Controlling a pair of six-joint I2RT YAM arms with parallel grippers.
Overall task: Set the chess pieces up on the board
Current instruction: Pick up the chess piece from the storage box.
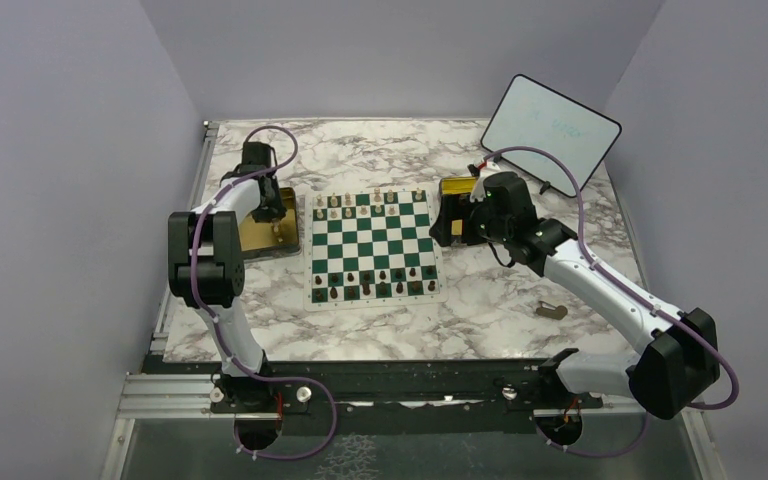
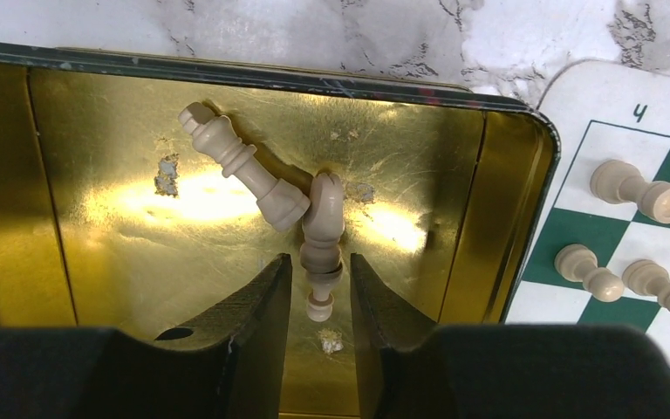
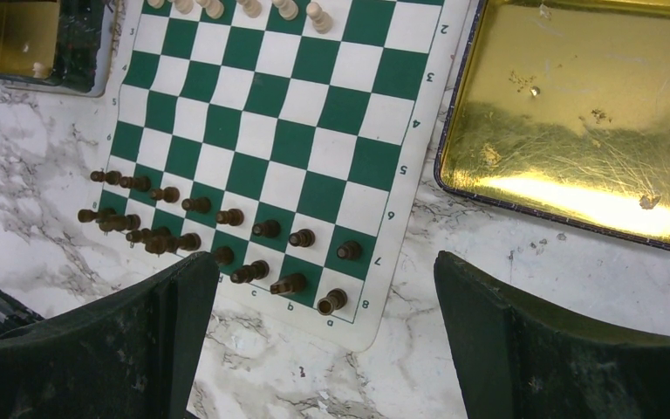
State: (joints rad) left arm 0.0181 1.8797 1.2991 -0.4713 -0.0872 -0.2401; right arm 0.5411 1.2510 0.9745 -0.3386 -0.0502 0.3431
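Observation:
The board [image 1: 370,250] lies mid-table, with cream chess pieces [image 1: 365,203] on its far rows and dark ones [image 1: 375,283] on its near rows. My left gripper [image 2: 318,292] hangs low inside the left gold tray [image 2: 96,218]. Its jaws stand narrowly open on either side of the head of a cream piece [image 2: 323,236] lying flat, with thin gaps on both sides. A second cream piece [image 2: 240,166] lies against that one's base. My right gripper [image 3: 325,271] is wide open and holds nothing, above the table near the board's right edge.
A gold tray [image 3: 576,113] with no pieces in it lies right of the board. A whiteboard [image 1: 550,130] leans at the back right. A small tan object [image 1: 550,310] rests on the marble near the right arm. Grey walls enclose the table.

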